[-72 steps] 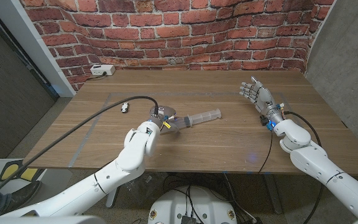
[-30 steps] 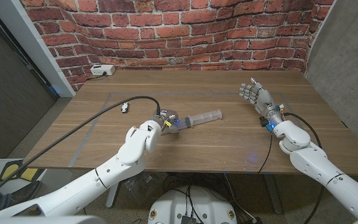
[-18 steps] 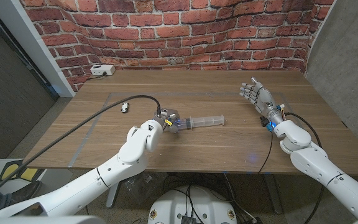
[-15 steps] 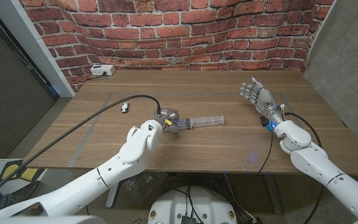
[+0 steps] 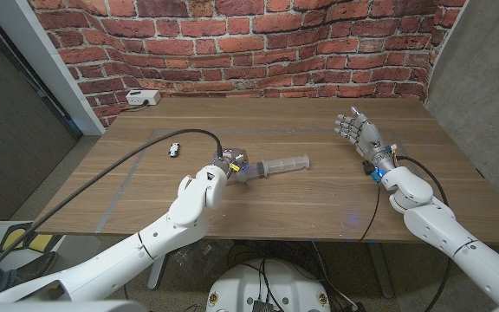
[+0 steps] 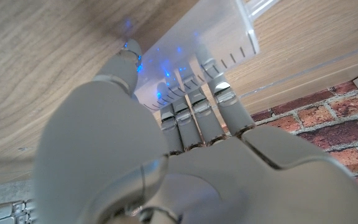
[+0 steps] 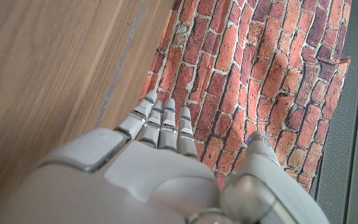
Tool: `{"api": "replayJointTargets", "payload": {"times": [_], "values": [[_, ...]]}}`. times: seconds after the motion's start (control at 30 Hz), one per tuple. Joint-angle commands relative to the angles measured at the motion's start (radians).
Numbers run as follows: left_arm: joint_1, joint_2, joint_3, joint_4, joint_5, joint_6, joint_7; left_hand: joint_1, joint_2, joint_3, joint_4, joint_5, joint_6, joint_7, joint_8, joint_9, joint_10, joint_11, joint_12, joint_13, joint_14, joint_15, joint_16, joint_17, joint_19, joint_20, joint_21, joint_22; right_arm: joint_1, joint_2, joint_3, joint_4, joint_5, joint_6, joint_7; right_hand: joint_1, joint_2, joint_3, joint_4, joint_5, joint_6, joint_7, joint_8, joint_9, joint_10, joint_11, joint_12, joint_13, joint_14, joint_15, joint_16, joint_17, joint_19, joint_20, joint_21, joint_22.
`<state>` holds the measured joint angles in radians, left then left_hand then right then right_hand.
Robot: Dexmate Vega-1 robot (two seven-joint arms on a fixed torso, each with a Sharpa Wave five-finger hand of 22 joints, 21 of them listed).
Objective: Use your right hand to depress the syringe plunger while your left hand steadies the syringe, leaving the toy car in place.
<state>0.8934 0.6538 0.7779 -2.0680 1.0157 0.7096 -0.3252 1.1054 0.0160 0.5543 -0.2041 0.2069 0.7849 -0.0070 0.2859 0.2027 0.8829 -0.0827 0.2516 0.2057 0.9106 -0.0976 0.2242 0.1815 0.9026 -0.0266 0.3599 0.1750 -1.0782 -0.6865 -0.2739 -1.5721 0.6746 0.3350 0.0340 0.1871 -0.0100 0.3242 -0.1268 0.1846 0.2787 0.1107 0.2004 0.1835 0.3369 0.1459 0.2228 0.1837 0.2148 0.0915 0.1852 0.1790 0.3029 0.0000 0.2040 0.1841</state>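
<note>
At the desk's (image 5: 319, 195) near middle, the left hand (image 5: 230, 166) curls its fingers (image 6: 197, 118) over one end of the syringe (image 5: 280, 165), which lies flat. The right hand (image 5: 359, 134) hangs empty, fingers spread, well apart. It should likely approach along the barrel's line, press squarely, and avoid the car (image 5: 174, 148) beyond.

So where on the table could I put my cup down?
The big bare patch between the syringe and the right hand looks free, and so does the back strip along the brick wall. It is crowded near the left hand, its cable and the toy car.
</note>
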Motion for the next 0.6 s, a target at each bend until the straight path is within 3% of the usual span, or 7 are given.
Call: {"api": "replayJointTargets", "payload": {"times": [0.03, 0.6], "values": [[-0.013, 0.003, 0.004, -0.006, -0.012, 0.044, 0.028, 0.101, 0.106, 0.060, 0.050, -0.002, 0.091, 0.049, 0.013, 0.002, 0.048, -0.028, 0.004, 0.011, 0.049, -0.056, 0.002, 0.002, 0.046, -0.037, 0.002, 0.002, 0.017, 0.011, -0.008, 0.012, -0.010, 0.003, -0.003, 0.009, 0.003, -0.004, -0.003, -0.002, 0.008, -0.002, -0.003, 0.006, 0.011, 0.002, -0.001, 0.005, 0.010, -0.002, 0.002, 0.005, 0.010, -0.003, 0.005, 0.001], [0.025, 0.027, -0.053, 0.000, -0.145, -0.022, 0.228, 0.100, 0.109, 0.068, 0.054, -0.005, 0.108, 0.048, 0.013, 0.003, 0.058, -0.027, 0.006, 0.022, 0.058, -0.055, -0.003, 0.004, 0.045, -0.034, 0.000, 0.002, 0.033, 0.028, -0.014, 0.023, -0.027, 0.015, -0.021, 0.009, 0.002, -0.005, -0.003, -0.002, 0.009, -0.002, -0.003, 0.006, 0.010, 0.000, -0.001, 0.005, 0.009, -0.003, 0.002, 0.005, 0.009, -0.002, 0.004, 0.001]]}}
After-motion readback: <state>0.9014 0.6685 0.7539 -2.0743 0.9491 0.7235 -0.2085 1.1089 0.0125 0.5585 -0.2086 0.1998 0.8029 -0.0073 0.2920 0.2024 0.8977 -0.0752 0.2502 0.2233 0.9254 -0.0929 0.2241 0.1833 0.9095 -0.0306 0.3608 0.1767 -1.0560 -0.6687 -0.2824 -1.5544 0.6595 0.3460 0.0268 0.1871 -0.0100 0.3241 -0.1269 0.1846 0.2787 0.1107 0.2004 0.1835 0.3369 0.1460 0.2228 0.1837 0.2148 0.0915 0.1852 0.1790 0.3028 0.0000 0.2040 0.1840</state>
